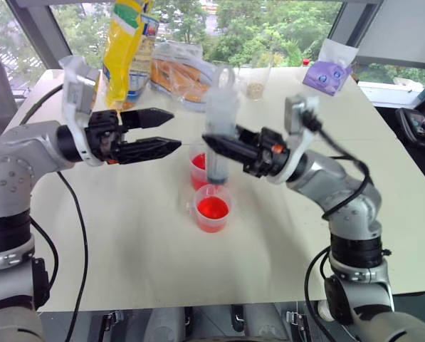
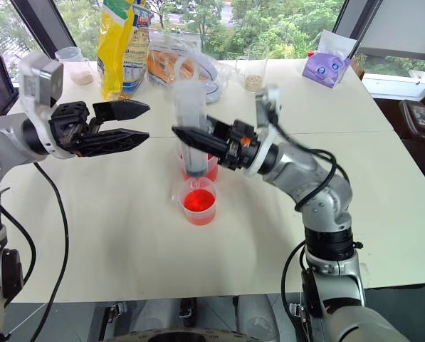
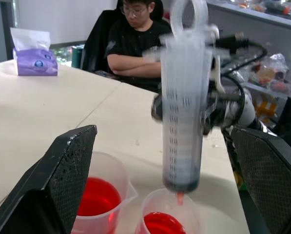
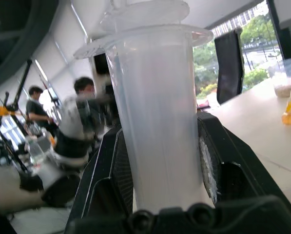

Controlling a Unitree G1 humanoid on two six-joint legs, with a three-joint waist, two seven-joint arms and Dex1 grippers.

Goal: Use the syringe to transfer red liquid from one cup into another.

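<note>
Head view: on the white surface (image 1: 127, 235), my left pincer (image 1: 166, 132) gapes empty at centre-left. My right pincer (image 1: 211, 141) clamps the upright syringe (image 1: 219, 135) mid-frame. Left wrist view: its red tip hangs above the small cup (image 3: 167, 219); the beaker (image 3: 104, 195) stands alongside.

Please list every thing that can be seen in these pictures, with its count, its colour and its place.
syringe: one, clear, upright over the cups, in the right gripper.
smaller cup: one, clear, red liquid inside, table middle, nearer the robot.
taller beaker: one, clear, red liquid inside, just behind the smaller cup.
table: one, cream.
yellow bag: one, far left.
clear food bag: one, orange contents, far edge.
glass: one, clear, far edge.
tissue pack: one, purple, far right.
people: at least three, one in a black shirt seated beyond the table, two in the background at left of the right wrist view.
left gripper: black, open, left of the syringe.
right gripper: black, shut on the syringe.
</note>
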